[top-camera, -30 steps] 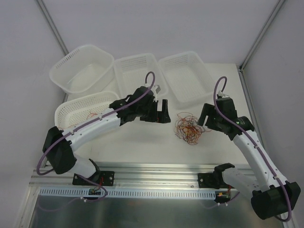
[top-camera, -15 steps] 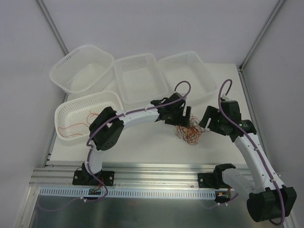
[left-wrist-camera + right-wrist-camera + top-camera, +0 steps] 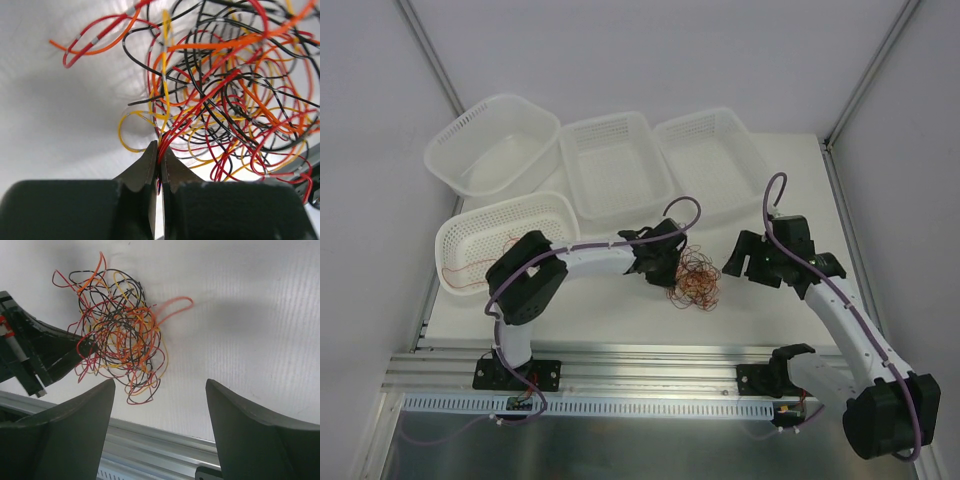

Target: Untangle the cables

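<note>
**Left gripper** [image 3: 159,167]: jaws pressed together, pinching a few red strands at the near edge of the cables [image 3: 695,285].

**Change:** a second ago it hung clear of the bundle, below the middle basket [image 3: 615,165]. It has since crossed over and nipped in, and the bundle has slid slightly toward the lower left of the top view.

**Reading:** a strand is secured and drawing it out looks to be the step in hand.

**Left arm:** stretched low across centre frame, elbow folded at left.

**Right gripper** [image 3: 159,385]: spread wide, holding nothing, hovering just right of the bundle.
</note>
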Controlling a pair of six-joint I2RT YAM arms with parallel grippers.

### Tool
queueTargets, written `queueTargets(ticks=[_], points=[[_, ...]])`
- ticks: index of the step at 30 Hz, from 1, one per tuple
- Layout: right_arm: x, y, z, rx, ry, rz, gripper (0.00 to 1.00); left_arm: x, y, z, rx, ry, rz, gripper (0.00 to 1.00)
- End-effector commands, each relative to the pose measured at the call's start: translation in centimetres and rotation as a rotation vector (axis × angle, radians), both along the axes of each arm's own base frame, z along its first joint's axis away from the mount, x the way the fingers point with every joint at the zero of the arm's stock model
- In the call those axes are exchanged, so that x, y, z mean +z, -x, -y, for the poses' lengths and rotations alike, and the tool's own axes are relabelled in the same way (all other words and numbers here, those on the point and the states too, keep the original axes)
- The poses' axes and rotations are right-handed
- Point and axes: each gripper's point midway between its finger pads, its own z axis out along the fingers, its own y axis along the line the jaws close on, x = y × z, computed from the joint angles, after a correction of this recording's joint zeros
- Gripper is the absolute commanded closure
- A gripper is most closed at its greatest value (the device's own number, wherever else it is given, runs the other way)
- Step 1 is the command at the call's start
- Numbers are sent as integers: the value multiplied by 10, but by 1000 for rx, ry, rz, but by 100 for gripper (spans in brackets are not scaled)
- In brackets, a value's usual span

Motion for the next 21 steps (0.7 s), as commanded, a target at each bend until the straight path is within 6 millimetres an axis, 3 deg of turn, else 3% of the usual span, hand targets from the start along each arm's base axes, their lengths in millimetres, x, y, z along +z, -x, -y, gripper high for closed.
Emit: queueTargets(ticks=[1,8,15,21], points=[[2,-8,-18,72,-34,38,23,35,1,-10,-32,49,96,100],[-5,-19,-31,-1,-101,31,28,35,17,-32,-13,42,84,100],[9,-24,-63,168,-60,101,31,34,20,-39,-19,33,93,100],[0,-42,-76,218,-19,105,39,39,20,-38,-18,45,100,100]])
